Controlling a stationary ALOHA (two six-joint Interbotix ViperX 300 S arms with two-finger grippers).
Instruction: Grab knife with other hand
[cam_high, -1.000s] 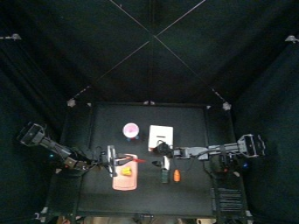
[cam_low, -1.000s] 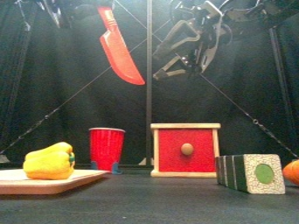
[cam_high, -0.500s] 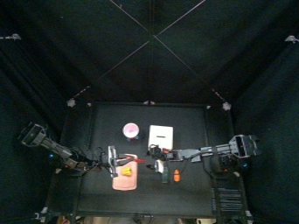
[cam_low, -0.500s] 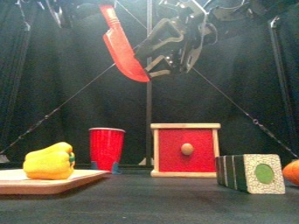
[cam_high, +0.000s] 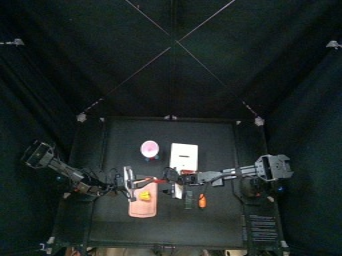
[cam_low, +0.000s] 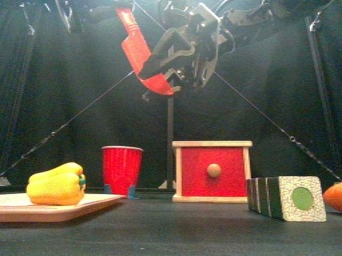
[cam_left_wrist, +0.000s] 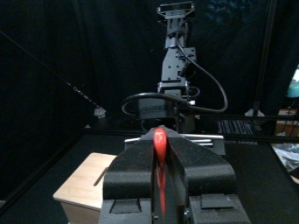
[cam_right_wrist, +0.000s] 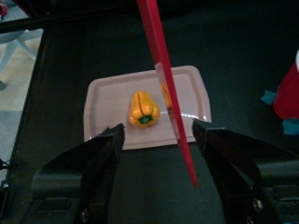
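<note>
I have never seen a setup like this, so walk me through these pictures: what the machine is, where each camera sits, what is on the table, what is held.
Two black robot arms work at a black table inside black curtains. One camera looks down from above, one looks level from the table's front edge, one rides on each wrist. The left gripper holds a thin red knife high up; the open right gripper has its jaws on either side of the blade. Below stand a yellow bell pepper on a pink cutting board, a red plastic cup, and a red wooden box.

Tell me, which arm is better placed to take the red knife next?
The right. Its right gripper stands wide open with the knife between its jaws, while the left gripper already holds the knife.
</note>
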